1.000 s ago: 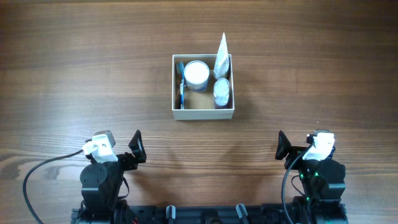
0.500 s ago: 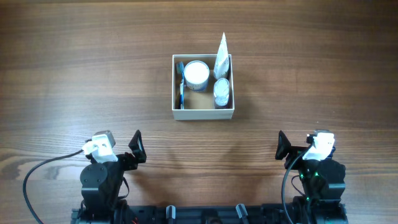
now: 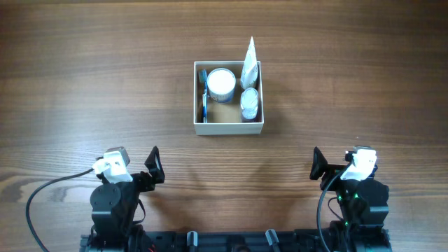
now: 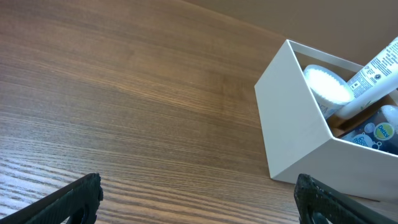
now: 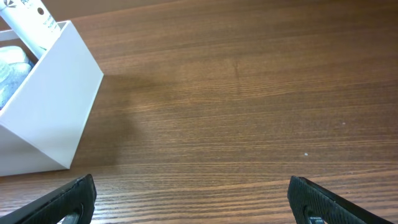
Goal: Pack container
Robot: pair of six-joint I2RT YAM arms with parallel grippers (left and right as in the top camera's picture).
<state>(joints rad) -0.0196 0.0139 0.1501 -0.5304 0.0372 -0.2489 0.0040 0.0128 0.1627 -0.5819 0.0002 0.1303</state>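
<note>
The container [image 3: 229, 127] is a square white box with a tan inside, at the table's middle. It holds a round white-lidded jar [image 3: 221, 82], a white tube [image 3: 249, 63] leaning in the back right corner, a small clear bottle [image 3: 249, 103] and a blue toothbrush [image 3: 204, 98] along the left wall. The left wrist view shows the box [image 4: 298, 134] at right; the right wrist view shows it [image 5: 53, 112] at left. My left gripper [image 3: 154, 166] [image 4: 199, 208] and right gripper [image 3: 316, 164] [image 5: 193, 205] are open and empty, at the near edge, well short of the box.
Wooden table top [image 3: 105, 84] all round the box. A black cable [image 3: 42, 199] loops by the left arm base at the near left.
</note>
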